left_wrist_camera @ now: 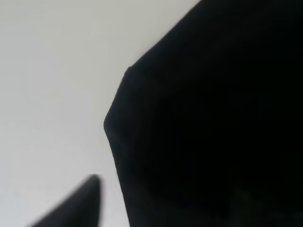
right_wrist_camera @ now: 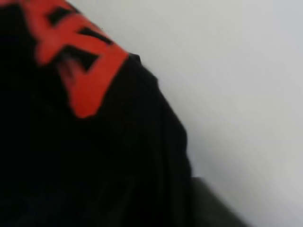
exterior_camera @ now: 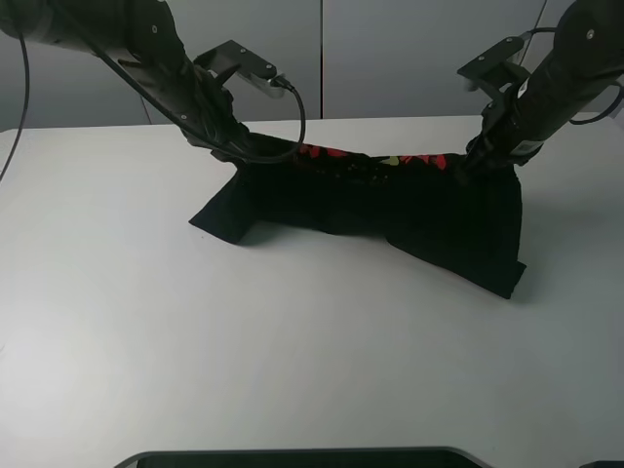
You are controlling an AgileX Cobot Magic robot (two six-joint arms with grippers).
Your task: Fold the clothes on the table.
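Black garment | left end effector clamped on it, arm angled down | right end effector likewise

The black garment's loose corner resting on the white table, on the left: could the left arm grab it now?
Probably not yet. The left gripper looks shut on the raised top edge of the black garment with red print, so it must let go first. Otherwise nothing blocks that corner.

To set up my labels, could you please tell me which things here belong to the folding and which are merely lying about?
Job: black printed garment, left pincer, right pincer, white table.
Lying about: dark object at the view's bottom edge.
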